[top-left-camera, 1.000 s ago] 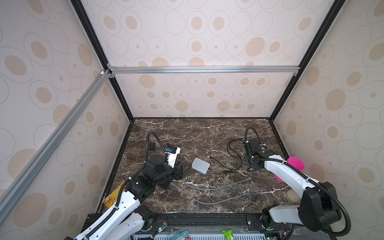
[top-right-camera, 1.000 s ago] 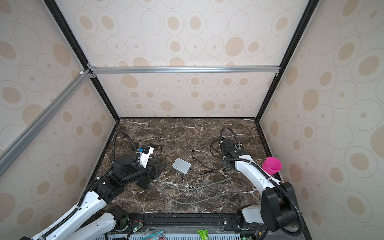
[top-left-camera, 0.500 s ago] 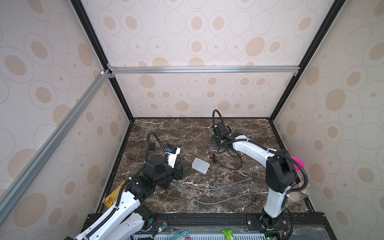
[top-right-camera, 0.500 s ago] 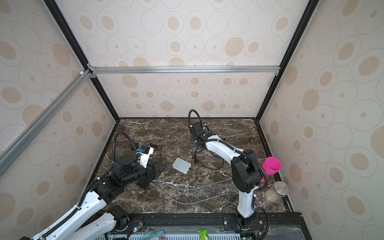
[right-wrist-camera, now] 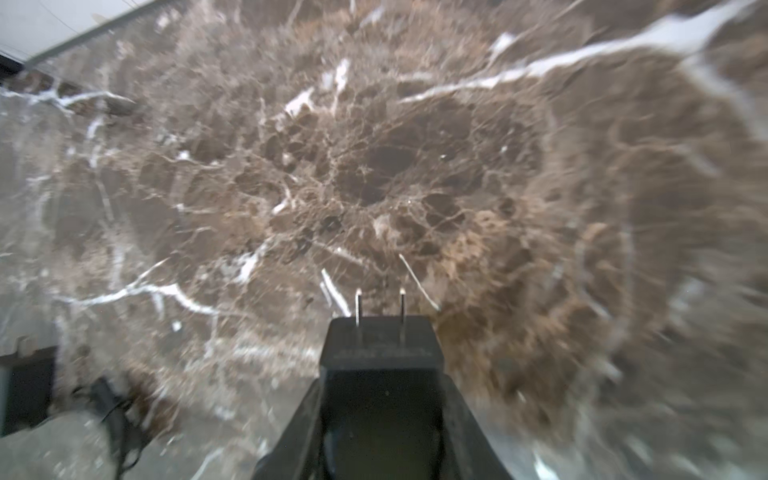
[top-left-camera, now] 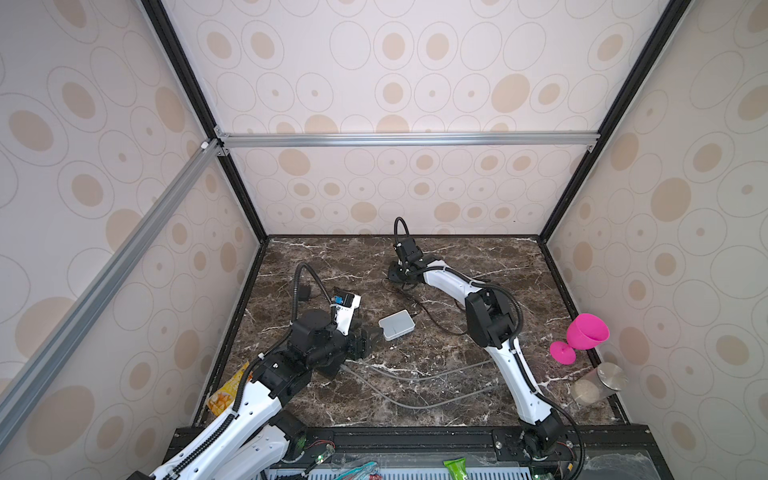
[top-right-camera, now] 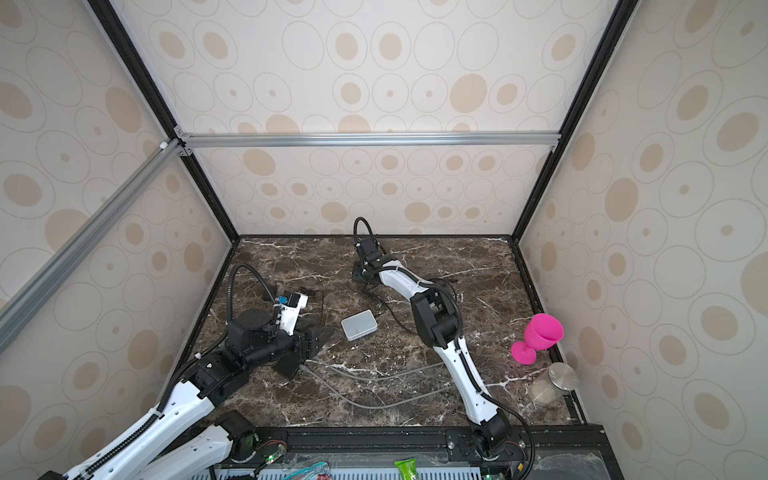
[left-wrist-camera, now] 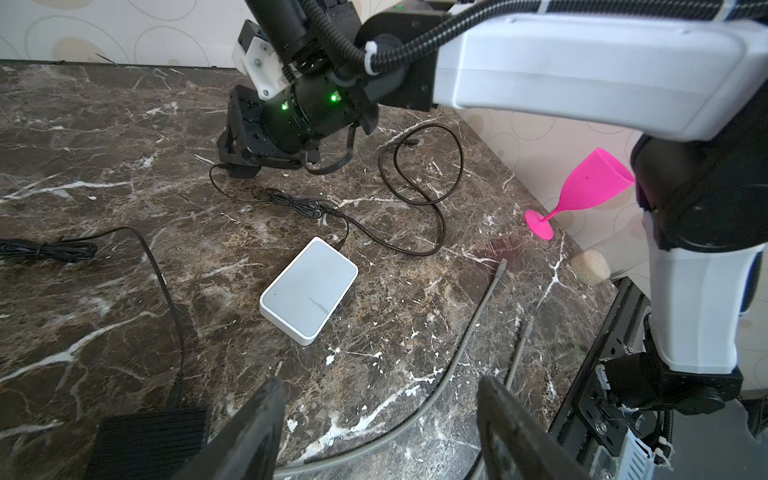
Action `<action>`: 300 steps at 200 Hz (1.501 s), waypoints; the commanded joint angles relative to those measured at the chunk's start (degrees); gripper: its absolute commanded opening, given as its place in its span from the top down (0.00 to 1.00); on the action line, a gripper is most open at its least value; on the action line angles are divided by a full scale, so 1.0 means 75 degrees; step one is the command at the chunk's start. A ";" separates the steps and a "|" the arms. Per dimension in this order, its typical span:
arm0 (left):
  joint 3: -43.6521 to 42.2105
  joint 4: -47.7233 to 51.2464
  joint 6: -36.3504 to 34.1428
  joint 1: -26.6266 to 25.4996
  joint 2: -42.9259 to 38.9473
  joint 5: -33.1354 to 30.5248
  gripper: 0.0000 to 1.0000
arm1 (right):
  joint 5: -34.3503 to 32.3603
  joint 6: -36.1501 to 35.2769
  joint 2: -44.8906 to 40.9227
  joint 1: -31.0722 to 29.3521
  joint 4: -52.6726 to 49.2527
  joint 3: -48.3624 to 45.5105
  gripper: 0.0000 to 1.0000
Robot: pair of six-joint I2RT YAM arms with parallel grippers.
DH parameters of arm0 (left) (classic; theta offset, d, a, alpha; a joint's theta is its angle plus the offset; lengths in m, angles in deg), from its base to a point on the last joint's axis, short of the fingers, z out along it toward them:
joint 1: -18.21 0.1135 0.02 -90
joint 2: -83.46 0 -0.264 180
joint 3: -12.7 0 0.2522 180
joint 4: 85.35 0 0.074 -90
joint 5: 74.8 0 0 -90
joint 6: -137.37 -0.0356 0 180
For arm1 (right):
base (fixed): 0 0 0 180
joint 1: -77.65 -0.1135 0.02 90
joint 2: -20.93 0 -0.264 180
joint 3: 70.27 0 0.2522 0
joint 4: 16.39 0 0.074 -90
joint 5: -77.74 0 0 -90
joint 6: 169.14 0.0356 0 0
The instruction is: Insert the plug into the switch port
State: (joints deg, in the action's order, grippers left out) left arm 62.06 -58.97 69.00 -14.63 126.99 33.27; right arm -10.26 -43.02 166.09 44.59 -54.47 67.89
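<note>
The white switch (top-left-camera: 396,325) (top-right-camera: 359,325) (left-wrist-camera: 309,286) lies flat mid-table; its ports do not show. My left gripper (top-left-camera: 368,338) (left-wrist-camera: 380,386) hovers open just left of it, holding nothing. At the far middle of the table my right gripper (top-left-camera: 397,276) (right-wrist-camera: 380,374) is shut on a black power adapter (right-wrist-camera: 380,345), whose two metal prongs point down at the marble. The adapter's thin black cable (left-wrist-camera: 415,199) loops over the table, one stretch touching the switch's far corner. A small plug (left-wrist-camera: 411,142) ends that cable, lying loose on the marble.
A grey cable (top-left-camera: 415,376) curves along the front. A second black adapter (left-wrist-camera: 145,440) with a bundled cord (left-wrist-camera: 50,251) sits on the left. A pink goblet (top-left-camera: 586,334) and a metal-lidded jar (top-left-camera: 598,384) stand by the right wall. A yellow packet (top-left-camera: 226,395) lies front left.
My right arm swung from the right side of the table to the far middle, carrying the adapter and dragging its cable. The left gripper stayed by the switch.
</note>
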 commanded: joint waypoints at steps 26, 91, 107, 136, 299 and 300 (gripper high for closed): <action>0.0103 0.0083 -0.0124 0.0038 -0.0068 -0.0070 0.26 | -0.0025 -0.0034 0.0280 -0.0023 -0.0484 0.0488 0.53; 0.0077 0.0094 -0.0112 0.0042 -0.0028 -0.0331 0.19 | 0.0284 -0.0844 -0.2866 0.0153 0.0525 -0.2938 0.41; 0.0094 0.0122 -0.0093 0.0034 0.0058 -0.0439 0.19 | 0.0408 -0.1200 -0.4248 0.0243 0.0731 -0.4432 0.41; 0.0087 0.0081 -0.0056 0.0036 0.0213 -0.0446 0.19 | 0.0099 -0.1423 -0.6672 0.0691 0.0947 -0.7048 0.43; -0.0006 -0.0069 -0.0024 0.0040 0.0085 -0.0307 0.19 | 0.1406 -0.3691 -0.3846 0.0947 -0.1733 -0.5363 0.63; -0.0003 -0.0079 -0.0018 0.0041 0.0076 -0.0303 0.19 | 0.1396 -0.3697 -0.3831 0.0937 -0.1742 -0.5350 0.63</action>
State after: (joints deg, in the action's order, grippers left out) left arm 62.04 -58.77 69.00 -14.61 128.28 30.34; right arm 2.70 -69.07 135.54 51.97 -63.32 25.20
